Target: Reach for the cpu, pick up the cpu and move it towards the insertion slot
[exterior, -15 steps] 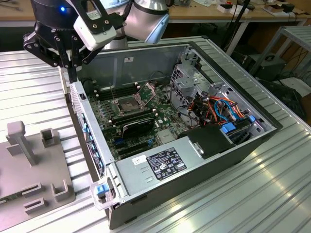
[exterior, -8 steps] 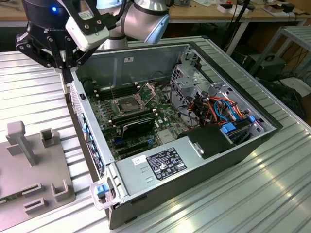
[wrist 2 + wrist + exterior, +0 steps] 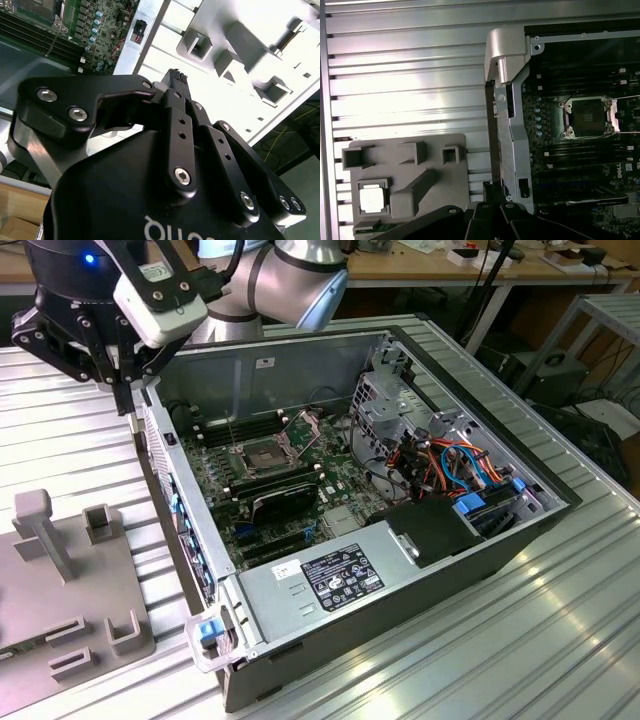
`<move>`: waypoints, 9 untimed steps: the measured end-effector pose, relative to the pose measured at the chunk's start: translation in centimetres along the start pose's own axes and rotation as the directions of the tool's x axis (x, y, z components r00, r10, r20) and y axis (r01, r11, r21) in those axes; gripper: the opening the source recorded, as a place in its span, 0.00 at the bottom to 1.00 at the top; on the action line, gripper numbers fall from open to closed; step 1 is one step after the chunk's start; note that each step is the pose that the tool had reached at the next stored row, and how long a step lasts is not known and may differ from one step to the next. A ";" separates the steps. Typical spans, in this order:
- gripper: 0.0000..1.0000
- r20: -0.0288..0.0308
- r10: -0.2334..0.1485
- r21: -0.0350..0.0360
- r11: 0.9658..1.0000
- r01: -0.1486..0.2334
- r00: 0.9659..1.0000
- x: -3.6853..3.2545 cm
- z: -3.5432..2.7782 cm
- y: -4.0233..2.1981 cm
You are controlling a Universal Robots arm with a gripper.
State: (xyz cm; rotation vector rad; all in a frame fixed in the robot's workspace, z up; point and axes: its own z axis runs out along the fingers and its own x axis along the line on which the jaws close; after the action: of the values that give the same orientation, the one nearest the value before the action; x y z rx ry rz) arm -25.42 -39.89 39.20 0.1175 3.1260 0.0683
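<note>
One cpu [image 3: 372, 198] in grey fixture plate [image 3: 435, 150] pocket, apart from my gripper [image 3: 175, 76], jaws together on nothing, hovering beside computer case [image 3: 511, 125] edge.

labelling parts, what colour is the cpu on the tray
Pale silver cpu, clearest in the first wrist view.

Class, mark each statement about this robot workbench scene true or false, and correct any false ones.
1. The cpu lies in a recess of the grey fixture plate. True.
2. The gripper is carrying the cpu. False: it holds nothing, and the cpu lies on the plate.
3. The insertion slot sits on the board inside the open computer case. True.
4. The gripper hangs directly over the insertion slot. False: it hangs by the case's side wall, towards the exterior view's left of the slot.
</note>
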 end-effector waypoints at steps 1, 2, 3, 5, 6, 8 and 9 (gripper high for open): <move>0.11 0.000 0.000 0.000 1.000 0.000 1.000 0.11 0.00 -0.01; 0.11 0.000 0.000 0.000 1.000 0.000 1.000 0.24 0.00 -0.02; 0.11 0.000 0.000 0.000 1.000 0.000 1.000 0.34 0.00 -0.03; 0.11 0.000 0.000 0.000 1.000 0.000 1.000 0.60 0.00 -0.04; 0.11 0.000 0.000 0.000 1.000 0.000 1.000 0.72 -0.01 -0.05; 0.11 0.000 0.000 0.000 1.000 0.000 1.000 0.98 -0.01 -0.07; 0.11 0.000 0.000 0.000 1.000 0.000 1.000 1.15 -0.01 -0.09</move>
State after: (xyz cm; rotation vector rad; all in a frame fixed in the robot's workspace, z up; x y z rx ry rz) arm -26.57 -39.89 39.19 0.1175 3.1261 0.0685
